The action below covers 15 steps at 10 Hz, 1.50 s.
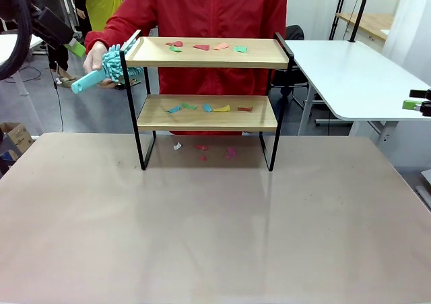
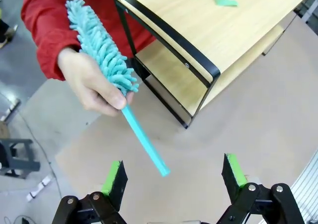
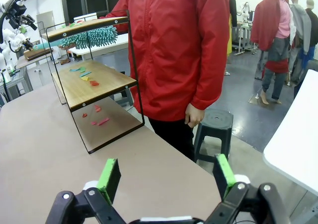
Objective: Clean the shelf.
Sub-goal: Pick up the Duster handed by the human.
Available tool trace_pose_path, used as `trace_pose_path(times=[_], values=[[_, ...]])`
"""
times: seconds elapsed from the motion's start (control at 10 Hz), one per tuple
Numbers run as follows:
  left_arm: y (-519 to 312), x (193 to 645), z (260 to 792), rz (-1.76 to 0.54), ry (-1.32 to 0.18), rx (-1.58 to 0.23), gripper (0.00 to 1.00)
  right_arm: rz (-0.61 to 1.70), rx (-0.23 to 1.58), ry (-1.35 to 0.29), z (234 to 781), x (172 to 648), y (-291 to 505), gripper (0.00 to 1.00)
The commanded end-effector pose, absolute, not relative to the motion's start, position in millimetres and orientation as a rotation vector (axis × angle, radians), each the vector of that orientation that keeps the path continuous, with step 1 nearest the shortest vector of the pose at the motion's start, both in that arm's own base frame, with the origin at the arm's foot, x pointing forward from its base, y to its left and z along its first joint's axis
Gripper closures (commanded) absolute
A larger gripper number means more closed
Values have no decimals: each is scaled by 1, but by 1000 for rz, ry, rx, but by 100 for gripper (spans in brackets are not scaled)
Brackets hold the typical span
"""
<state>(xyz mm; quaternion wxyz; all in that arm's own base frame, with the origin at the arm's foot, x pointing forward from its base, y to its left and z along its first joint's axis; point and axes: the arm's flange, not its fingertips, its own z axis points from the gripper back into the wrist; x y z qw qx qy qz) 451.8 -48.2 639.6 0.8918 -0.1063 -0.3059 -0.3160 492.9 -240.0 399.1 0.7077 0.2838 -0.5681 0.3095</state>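
The shelf (image 1: pixel 209 118) stands at the table's far middle: two light wooden boards in a thin black frame. Coloured paper scraps (image 1: pixel 202 47) lie on its top board, on the lower board and on the table under it. A person in red holds a teal fluffy duster (image 1: pixel 111 68) at the shelf's left end. In the left wrist view, the hand (image 2: pixel 94 87) grips the duster (image 2: pixel 102 47) where its handle begins, and the handle's tip points down towards my open left gripper (image 2: pixel 174 177). My right gripper (image 3: pixel 166 177) is open and holds nothing, well off the shelf (image 3: pixel 94 82).
The near part of the brown table (image 1: pixel 215 230) is bare. A white table (image 1: pixel 350 75) stands at the right, a dark stool (image 3: pixel 213 122) beside the person, and a cardboard box (image 1: pixel 17 137) on the floor at the left. Other people stand farther off.
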Motion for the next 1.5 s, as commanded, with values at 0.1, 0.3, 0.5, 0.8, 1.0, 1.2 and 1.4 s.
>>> trace_pose_path(times=[0.1,0.3,0.5,0.8,1.0,1.2,1.4], values=[[-59,452,625,-436,-678,-84,0,689,629,-1264,401,494,-238,0],[-67,462,610,-314,-662,11,0,689,629,-1264,401,494,-238,0],[-74,471,595,-312,-598,26,0,689,629,-1264,401,494,-238,0],[-77,482,578,-312,-521,13,0,689,629,-1264,401,494,-238,0],[-78,487,571,-306,-488,-1,0,689,629,-1264,401,494,-238,0],[-76,491,568,-289,-498,-12,0,689,629,-1264,401,494,-238,0],[-77,492,564,-287,-526,-37,59,689,629,-1264,401,494,-238,0]])
